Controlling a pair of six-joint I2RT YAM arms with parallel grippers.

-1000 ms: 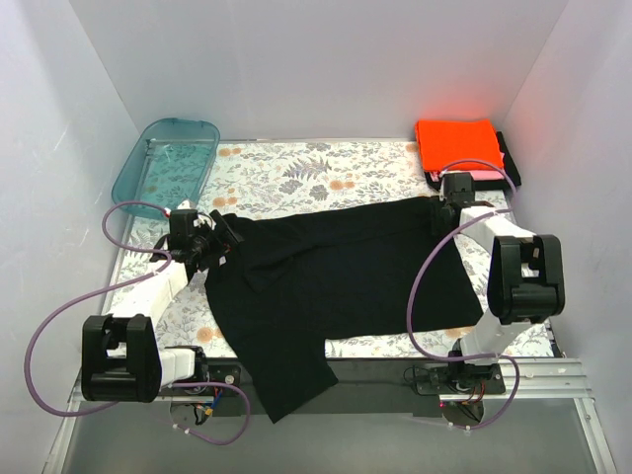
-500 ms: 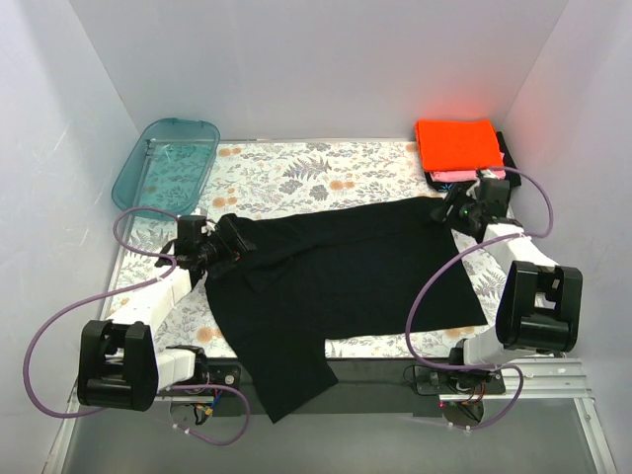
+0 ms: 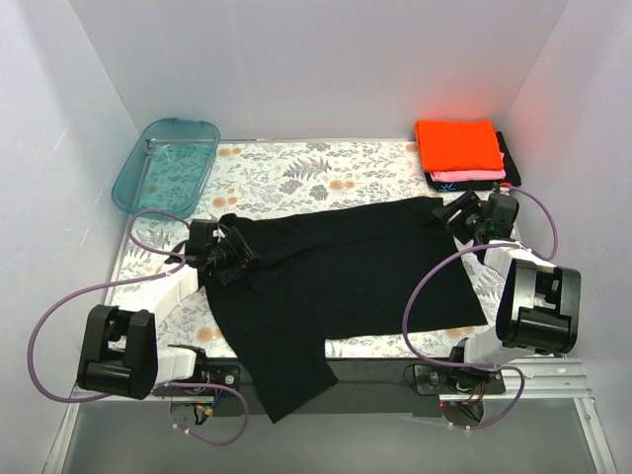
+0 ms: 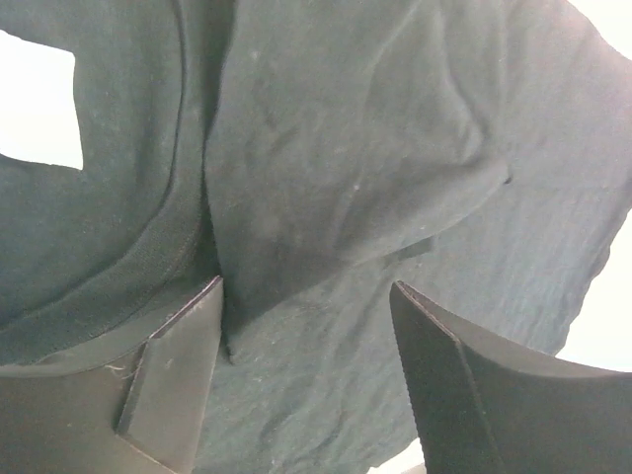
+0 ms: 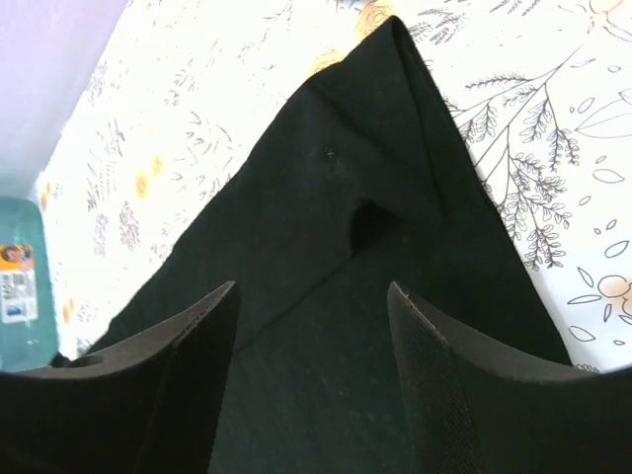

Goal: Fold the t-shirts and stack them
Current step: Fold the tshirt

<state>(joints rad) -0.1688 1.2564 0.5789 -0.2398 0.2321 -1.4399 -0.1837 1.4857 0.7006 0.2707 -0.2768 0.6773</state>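
The large plain black t-shirt lies spread out between the two grippers. Its rumpled, creased end sits right beneath the left gripper, and its far pointed corner (with one small fold in it) sits beneath the right gripper. A long flap trails off nearward from the left gripper. Just beyond the right gripper sits a folded stack. The bright orange t-shirt lies squared on top, and the pink one shows as a strip under it. The black one with a light-blue mark is lowest.
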